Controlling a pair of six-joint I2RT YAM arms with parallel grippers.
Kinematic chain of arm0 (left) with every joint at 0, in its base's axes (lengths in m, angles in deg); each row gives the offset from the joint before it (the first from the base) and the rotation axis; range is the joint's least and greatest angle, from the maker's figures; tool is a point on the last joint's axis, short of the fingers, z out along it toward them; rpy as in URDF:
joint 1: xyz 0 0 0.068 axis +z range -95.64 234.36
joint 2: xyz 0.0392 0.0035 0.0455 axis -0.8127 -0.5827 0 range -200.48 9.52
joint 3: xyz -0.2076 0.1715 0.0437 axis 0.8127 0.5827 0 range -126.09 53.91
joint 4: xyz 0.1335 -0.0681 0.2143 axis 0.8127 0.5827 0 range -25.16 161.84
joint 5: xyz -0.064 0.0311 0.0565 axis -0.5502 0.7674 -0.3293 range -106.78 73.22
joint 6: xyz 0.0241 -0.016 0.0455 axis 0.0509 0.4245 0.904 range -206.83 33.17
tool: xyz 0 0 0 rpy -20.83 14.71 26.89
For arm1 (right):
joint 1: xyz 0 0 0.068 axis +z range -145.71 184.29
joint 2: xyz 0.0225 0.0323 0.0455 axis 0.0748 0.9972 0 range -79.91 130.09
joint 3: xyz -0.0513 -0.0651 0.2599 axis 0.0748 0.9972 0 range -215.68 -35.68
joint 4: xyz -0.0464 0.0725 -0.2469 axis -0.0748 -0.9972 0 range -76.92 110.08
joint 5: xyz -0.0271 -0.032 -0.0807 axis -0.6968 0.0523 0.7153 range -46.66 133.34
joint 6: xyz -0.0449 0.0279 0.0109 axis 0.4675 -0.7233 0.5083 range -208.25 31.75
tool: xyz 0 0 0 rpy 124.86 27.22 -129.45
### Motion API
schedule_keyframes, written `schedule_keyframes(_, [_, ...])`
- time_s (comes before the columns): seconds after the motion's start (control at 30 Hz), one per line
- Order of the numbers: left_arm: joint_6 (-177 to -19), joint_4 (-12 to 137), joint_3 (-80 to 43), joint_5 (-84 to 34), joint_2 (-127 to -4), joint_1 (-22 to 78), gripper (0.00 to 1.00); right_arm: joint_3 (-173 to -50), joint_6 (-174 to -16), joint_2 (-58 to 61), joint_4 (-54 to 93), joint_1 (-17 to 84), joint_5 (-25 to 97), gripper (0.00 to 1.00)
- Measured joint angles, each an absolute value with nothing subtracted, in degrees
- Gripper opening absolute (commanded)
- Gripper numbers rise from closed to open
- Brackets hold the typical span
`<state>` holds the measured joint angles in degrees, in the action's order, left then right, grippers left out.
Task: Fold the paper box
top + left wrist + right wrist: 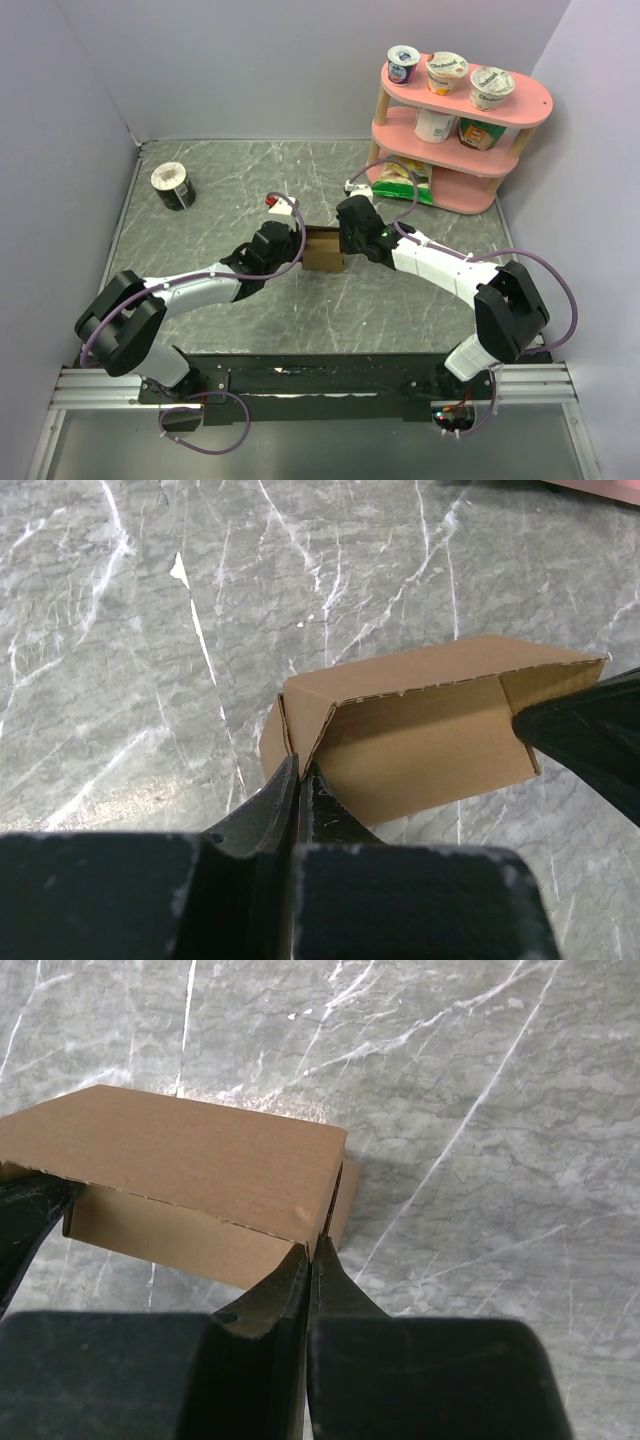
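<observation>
The paper box point(322, 250) is a small brown cardboard cuboid, partly folded, in the middle of the marble table between my two grippers. My left gripper point(301, 250) is shut at its left end. In the left wrist view the left gripper point(299, 765) pinches the edge of an end flap of the paper box point(430, 740), whose top panel stands tilted open. My right gripper point(345, 246) is shut at the opposite end. In the right wrist view the right gripper point(312, 1247) nips the end wall at a corner of the paper box point(190, 1150).
A round black-and-white tub point(172, 186) stands at the back left. A pink three-tier shelf point(520, 100) with yogurt cups fills the back right corner, with a green snack bag point(400, 180) at its foot. Pale walls close in the table on three sides.
</observation>
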<state>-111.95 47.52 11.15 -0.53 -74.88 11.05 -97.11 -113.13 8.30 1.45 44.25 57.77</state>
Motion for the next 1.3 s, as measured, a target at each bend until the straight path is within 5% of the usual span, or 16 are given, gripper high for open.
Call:
schedule_keyframes(0.17, [-111.7,46.5,11.7,-1.0,-74.8,11.1,0.01,-97.0,-113.8,7.4,-0.4,44.3,57.3,0.63])
schedule_keyframes(0.37, [-110.6,46.2,11.9,-1.0,-74.8,11.0,0.01,-94.9,-112.8,0.3,-7.7,45.5,55.6,0.83])
schedule_keyframes(0.67, [-108.9,46.2,11.9,-0.4,-74.8,10.7,0.01,-99.1,-112.1,-9.3,-9.3,45.4,55.3,0.82])
schedule_keyframes(1.3, [-109.1,46.6,11.4,0.0,-75.1,10.3,0.03,-102.6,-112.2,9.0,5.3,44.2,61.3,0.82])
